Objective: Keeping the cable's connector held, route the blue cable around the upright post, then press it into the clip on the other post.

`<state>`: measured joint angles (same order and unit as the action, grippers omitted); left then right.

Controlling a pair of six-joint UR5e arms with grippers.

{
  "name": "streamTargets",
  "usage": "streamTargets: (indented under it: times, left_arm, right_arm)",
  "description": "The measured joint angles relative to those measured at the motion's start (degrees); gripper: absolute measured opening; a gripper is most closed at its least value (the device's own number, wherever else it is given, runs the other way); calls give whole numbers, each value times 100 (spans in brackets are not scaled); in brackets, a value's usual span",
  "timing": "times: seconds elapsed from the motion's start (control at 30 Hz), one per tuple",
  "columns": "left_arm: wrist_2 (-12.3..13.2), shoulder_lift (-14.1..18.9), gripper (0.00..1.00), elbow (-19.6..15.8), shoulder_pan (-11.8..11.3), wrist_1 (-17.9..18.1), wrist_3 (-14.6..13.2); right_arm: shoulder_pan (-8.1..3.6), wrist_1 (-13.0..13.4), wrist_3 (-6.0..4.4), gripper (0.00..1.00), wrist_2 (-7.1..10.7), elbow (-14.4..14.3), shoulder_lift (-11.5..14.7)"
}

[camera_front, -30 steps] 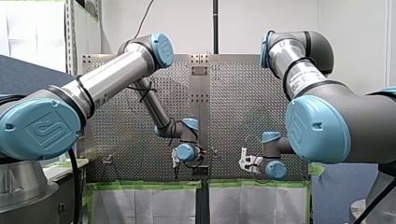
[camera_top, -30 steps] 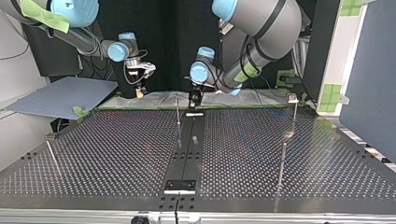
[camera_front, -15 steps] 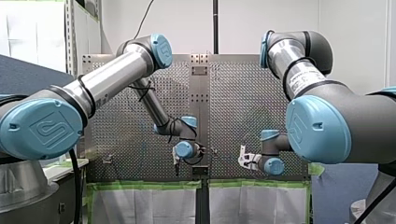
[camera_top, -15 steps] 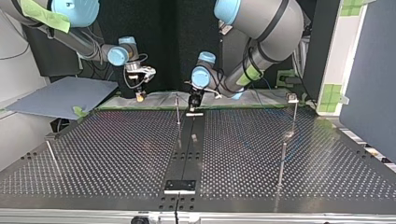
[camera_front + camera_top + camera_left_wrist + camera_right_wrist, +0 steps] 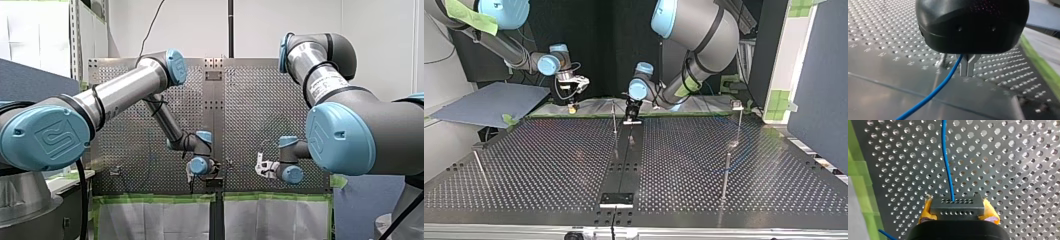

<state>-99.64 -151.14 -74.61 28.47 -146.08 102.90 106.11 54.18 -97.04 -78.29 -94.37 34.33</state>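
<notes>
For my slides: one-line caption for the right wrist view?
My right gripper clamps the black connector; the blue cable runs ahead over the perforated board.

- Board (image 5: 1010,157): perforated sheet metal, bare and brushed grey, with a dull sheen behind both my tools.
- Blue cable (image 5: 946,165): smooth plastic sheath with a slight gloss.
- Connector (image 5: 957,208): dark matt plastic block with two rows of small holes, set between my right tool's pads.
- My right tool (image 5: 957,203): the pads (image 5: 926,211) are yellow and rubbery, ragged at the edges; the housing is black and matt.
- My left tool (image 5: 967,73): the housing is smooth black plastic with a satin finish; the fingers (image 5: 963,67) are bare grey metal, matt.
- Tape (image 5: 858,170), beside my right tool at the board's edge: green and matt.
</notes>
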Motion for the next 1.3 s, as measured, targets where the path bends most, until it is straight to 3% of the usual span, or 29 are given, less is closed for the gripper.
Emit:
streamTargets:
  times: [0.2,0.63,0.67,0.7,0.73,0.77,0.8,0.87,0.9,0.97,1.03,1.07,1.3]
  left_arm:
    - [13,-13,0,201,-88,-32,104]
    - [68,-15,0,230,-162,-126,139]
    - [76,-15,11,230,-162,-133,131]
    - [94,-15,11,230,-161,-136,108]
    - [111,-15,29,230,-160,-135,80]
    - [129,-14,40,230,-159,-133,47]
    - [151,-14,40,230,-156,-130,-2]
    - [195,-12,63,230,-147,-122,-92]
    - [242,-9,63,230,-141,-122,-160]
    - [311,-8,82,230,-132,-134,-266]
    - [376,-8,87,230,-131,-152,-392]
    - [401,-8,100,230,-131,-158,-443]
    - [301,-2,100,230,-109,-430,-844]
  right_arm:
    - [-24,-49,-20,0,5,157,0]
    - [-54,-228,15,0,6,327,-5]
    - [-57,-229,16,0,6,327,-4]
    - [-60,-230,19,0,6,328,-5]
    - [-62,-230,20,0,6,328,-5]
    - [-64,-231,21,0,6,328,-5]
    - [-63,-231,23,0,6,327,-5]
    - [-64,-231,24,0,6,327,-5]
    - [-63,-231,24,0,6,328,-4]
    - [-62,-231,23,0,6,328,-4]
    - [-59,-237,22,0,6,328,-4]
    - [-57,-240,23,0,6,328,-4]
    - [-48,-272,23,0,6,327,-3]
